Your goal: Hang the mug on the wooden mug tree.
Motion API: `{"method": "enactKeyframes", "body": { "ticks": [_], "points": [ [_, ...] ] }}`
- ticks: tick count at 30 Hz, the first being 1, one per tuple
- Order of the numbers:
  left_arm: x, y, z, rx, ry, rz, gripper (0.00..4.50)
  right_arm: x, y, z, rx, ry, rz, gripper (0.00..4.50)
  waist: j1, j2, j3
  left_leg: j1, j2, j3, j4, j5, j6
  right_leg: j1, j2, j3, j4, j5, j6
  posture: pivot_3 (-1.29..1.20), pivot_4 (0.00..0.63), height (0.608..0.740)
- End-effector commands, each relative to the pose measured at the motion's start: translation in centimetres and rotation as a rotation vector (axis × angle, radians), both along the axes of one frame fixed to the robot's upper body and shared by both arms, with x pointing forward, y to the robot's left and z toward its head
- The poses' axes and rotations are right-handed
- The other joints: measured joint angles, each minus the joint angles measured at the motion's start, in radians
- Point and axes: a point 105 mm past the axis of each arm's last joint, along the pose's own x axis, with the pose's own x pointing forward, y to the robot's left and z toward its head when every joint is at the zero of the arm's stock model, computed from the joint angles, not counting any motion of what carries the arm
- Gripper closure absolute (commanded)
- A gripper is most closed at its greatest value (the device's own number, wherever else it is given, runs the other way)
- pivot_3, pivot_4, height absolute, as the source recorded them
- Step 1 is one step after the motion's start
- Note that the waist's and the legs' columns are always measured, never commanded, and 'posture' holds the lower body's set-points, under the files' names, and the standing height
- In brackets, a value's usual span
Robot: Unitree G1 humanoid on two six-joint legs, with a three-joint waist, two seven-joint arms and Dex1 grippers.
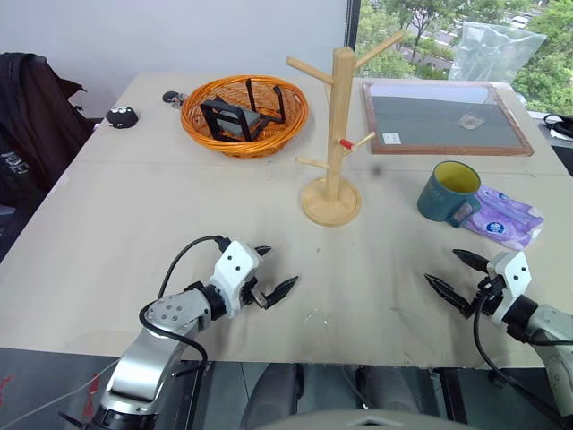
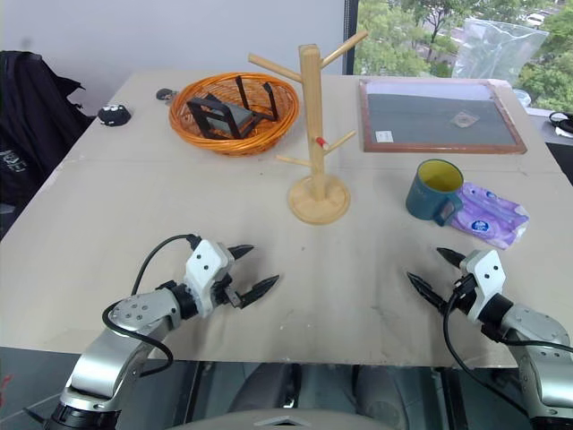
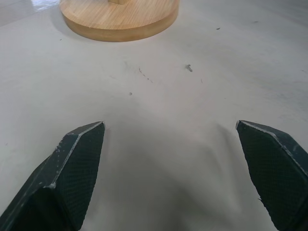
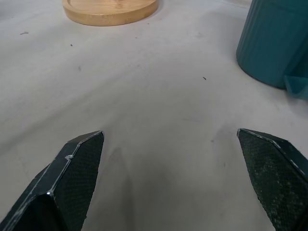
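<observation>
The teal-blue mug [image 1: 450, 192] with a yellow inside stands upright on the table at the right, its handle toward the near right. The wooden mug tree [image 1: 335, 125] rises mid-table on a round disc base [image 3: 119, 15], one peg tipped red. My left gripper [image 1: 274, 271] hovers open over the near left of the table, pointing toward the tree's base. My right gripper [image 1: 455, 273] is open too, low over the near right, a short way in front of the mug [image 4: 276, 41]. Nothing is between either pair of fingers.
An orange wicker basket [image 1: 243, 114] holding a black object sits behind and left of the tree. A framed dark board [image 1: 444, 118] lies at the far right. A purple packet [image 1: 505, 218] touches the mug's right side. Small dark items [image 1: 121, 116] lie far left.
</observation>
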Motion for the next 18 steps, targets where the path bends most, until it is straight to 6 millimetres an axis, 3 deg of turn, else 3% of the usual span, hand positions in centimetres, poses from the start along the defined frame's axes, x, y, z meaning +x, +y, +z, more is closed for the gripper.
{"method": "enactKeyframes", "body": {
  "ticks": [1, 18],
  "points": [
    [0.02, -0.41, 1.64, -0.039, -0.053, -0.021, 0.0, 0.21, -0.61, 1.08, -0.016, -0.044, -0.008, 0.03, 0.0, 0.0, 0.0, 0.0, 0.0, 0.0, 0.0, 0.0, 0.0, 0.0, 0.0, 0.0, 0.0, 0.0, 0.0, 0.0, 0.15, 0.737],
    [-0.07, -0.72, 1.54, -0.05, -0.039, -0.048, 0.0, 0.43, -0.79, 0.96, -0.024, -0.043, -0.028, 0.03, 0.0, 0.0, 0.0, 0.0, 0.0, 0.0, 0.0, 0.0, 0.0, 0.0, 0.0, 0.0, 0.0, 0.0, 0.0, 0.0, 0.15, 0.737]
  ]
}}
